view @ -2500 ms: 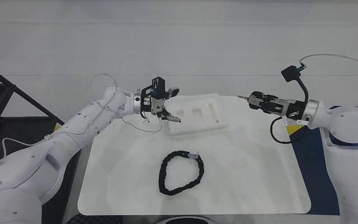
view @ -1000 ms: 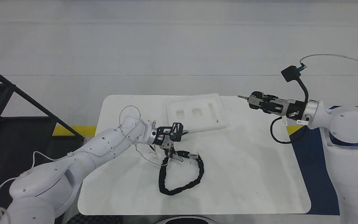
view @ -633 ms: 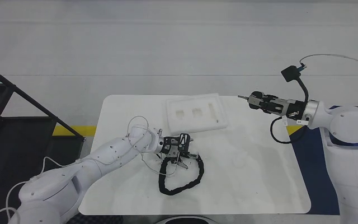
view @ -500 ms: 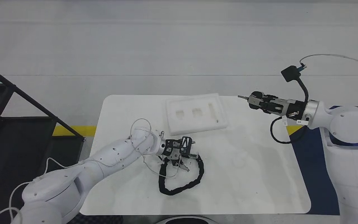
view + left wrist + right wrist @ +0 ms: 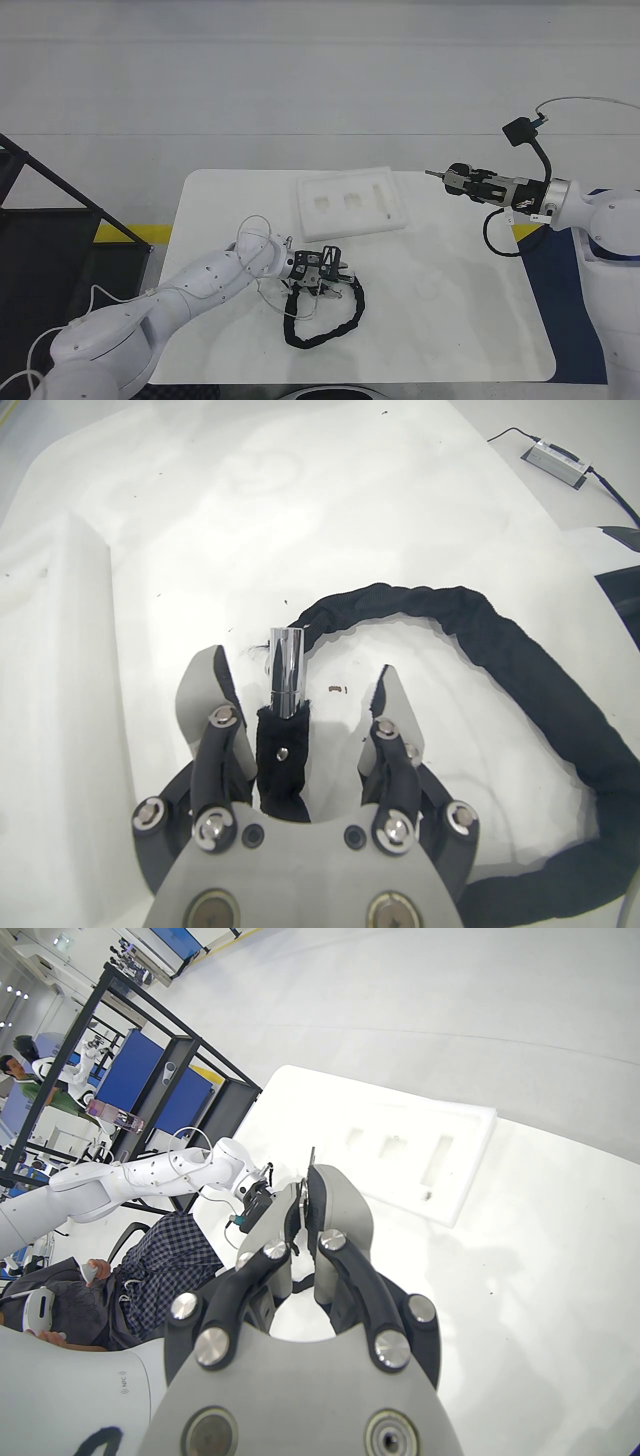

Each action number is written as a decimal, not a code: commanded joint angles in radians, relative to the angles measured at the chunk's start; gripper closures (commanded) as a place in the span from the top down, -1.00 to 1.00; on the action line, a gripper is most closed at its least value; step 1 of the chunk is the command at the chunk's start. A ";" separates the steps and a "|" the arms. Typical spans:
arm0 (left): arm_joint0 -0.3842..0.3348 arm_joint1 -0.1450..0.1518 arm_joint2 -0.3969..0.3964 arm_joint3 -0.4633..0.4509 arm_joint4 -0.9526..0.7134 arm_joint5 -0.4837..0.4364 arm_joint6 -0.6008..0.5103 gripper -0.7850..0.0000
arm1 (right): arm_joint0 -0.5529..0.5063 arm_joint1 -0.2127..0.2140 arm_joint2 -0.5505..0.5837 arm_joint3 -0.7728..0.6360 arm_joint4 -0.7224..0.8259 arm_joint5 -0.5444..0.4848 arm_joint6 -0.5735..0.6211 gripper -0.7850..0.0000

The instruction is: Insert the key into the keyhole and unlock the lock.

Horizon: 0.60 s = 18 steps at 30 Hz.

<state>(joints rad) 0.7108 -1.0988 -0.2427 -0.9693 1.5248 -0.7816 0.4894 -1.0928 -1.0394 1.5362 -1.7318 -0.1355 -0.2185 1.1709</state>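
Swinging down from the foam tray, the left hand now straddles the chrome cylinder of the chain lock near the front middle of the counter, spread open and gripping nothing. The right hand, above the far right edge, pinches the key. The cylinder sits off-centre, so closing could roll it, turning the keyhole away.

Bright, even overhead light washes the white counter almost blank. Soft, faint shadows lie beside the chain lock, its chrome cylinder glints, and both wrist views bow at their edges.
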 commanded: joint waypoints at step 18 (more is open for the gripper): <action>0.006 -0.050 -0.031 0.069 0.043 0.008 -0.058 -0.80 | 0.000 0.000 0.000 0.000 0.000 0.000 0.000 -1.00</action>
<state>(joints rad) 0.7175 -1.1469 -0.2705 -0.9037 1.5673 -0.7702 0.4366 -1.0928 -1.0394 1.5362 -1.7318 -0.1355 -0.2185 1.1709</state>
